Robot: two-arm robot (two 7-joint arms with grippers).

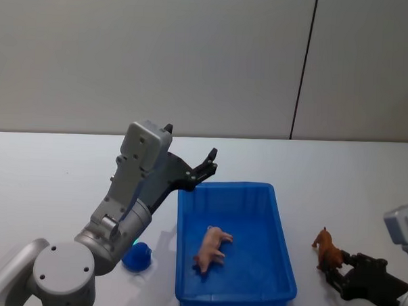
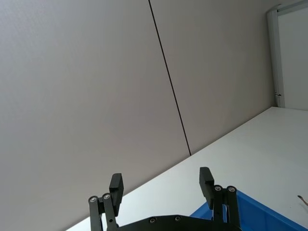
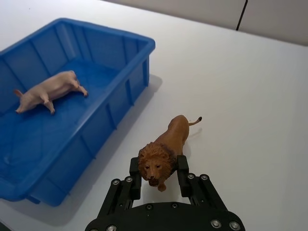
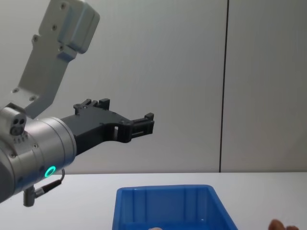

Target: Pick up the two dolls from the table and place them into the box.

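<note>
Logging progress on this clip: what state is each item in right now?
pig: lying on its side inside the box.
lion: standing on the table, right gripper around its head.
box: upright on the table.
left gripper: open, empty, raised above the box.

The box (image 1: 226,186) sits on the bench (image 1: 54,180) with the pig doll (image 1: 212,248) lying inside it. The lion doll (image 1: 327,250) stands on the bench just right of the box, its head clamped in the right pincer (image 3: 159,165). The left pincer (image 2: 161,177) hangs above the box's far left corner.
</note>
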